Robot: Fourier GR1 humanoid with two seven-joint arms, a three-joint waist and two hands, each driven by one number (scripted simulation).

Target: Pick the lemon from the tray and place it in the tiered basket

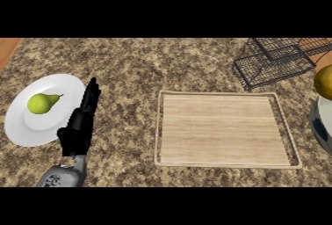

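**Lemon off the tray, at the edge of sight beside the basket**

Closest to me is the left forearm [62,176], rising from the lower edge. Its left robot hand [81,121] stands with the fingers straight and close together, holding nothing. It rests just beside a white plate [23,132] that carries a green pear [42,103].

The wooden tray [159,132] in the middle of the counter [130,61] is bare. The lemon [324,81] shows as a yellow round at the far right edge, half cut off, just below and right of the black wire tiered basket [272,66]. A pale grey curved shape [322,127] sits under it, and I cannot say what it is. No right robot hand shows, so I cannot tell what holds the lemon, if anything.

The placing looks like the step left, and that is where the risk lies. The basket's tiers overlap, so a lemon brought in low could strike a wire rim. Being round, it would likely roll away across the counter. The resting left hand could also nudge the plate if it shifts sideways.
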